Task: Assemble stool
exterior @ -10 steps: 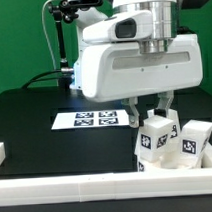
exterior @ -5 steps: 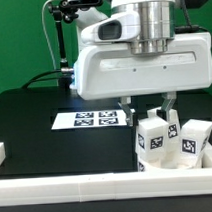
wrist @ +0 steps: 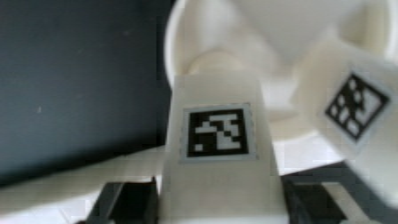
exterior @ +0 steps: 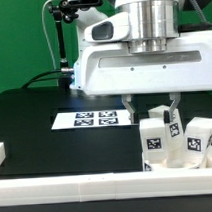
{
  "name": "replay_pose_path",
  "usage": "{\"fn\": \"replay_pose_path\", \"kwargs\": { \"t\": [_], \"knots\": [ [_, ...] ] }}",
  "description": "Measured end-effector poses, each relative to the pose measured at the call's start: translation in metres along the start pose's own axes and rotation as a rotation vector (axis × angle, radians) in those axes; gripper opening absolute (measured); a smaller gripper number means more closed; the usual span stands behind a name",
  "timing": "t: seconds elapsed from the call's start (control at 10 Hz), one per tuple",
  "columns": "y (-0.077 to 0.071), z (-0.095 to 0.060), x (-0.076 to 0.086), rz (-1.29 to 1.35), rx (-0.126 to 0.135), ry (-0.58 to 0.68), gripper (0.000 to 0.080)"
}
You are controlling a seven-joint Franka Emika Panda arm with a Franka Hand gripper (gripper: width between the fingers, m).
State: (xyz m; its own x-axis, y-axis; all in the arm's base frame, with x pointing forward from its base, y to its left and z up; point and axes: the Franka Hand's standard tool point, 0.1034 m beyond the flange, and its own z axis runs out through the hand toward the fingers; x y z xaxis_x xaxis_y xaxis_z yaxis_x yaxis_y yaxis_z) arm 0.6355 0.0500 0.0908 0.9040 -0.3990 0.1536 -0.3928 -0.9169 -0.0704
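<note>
My gripper (exterior: 153,112) hangs low at the exterior view's right, shut on a white stool leg (exterior: 155,137) that stands upright with a square tag facing the camera. In the wrist view the same leg (wrist: 221,120) fills the middle, and a dark finger (wrist: 135,202) presses on each side of it. The leg is over the round white seat (wrist: 249,40), whose rim (exterior: 187,162) shows just below the legs. A second tagged leg (exterior: 199,138) stands on the seat to the right, also seen as a tagged leg (wrist: 356,100) from the wrist. Another tagged face (exterior: 178,125) shows between the two.
The marker board (exterior: 95,119) lies flat on the black table left of the gripper. A long white rail (exterior: 88,187) runs along the front edge, and a white rail end (exterior: 0,152) sits at the far left. A black stand (exterior: 61,41) rises at the back.
The arm has shifted slightly toward the exterior view's right, carrying the held leg with it. The grip is the same.
</note>
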Motion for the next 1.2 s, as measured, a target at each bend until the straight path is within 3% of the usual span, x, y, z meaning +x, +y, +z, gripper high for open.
{"fn": "replay_pose_path", "kwargs": {
  "t": [0.3,0.6,1.0,1.2],
  "knots": [
    [-0.013,0.000,-0.007,0.299,0.004,0.001,0.0341],
    [-0.016,-0.001,-0.007,0.571,0.006,-0.001,0.0341],
    [-0.016,-0.001,-0.006,0.968,0.049,-0.040,0.0341],
    [-0.018,0.000,-0.005,1.146,0.057,-0.054,0.0341]
  ]
}}
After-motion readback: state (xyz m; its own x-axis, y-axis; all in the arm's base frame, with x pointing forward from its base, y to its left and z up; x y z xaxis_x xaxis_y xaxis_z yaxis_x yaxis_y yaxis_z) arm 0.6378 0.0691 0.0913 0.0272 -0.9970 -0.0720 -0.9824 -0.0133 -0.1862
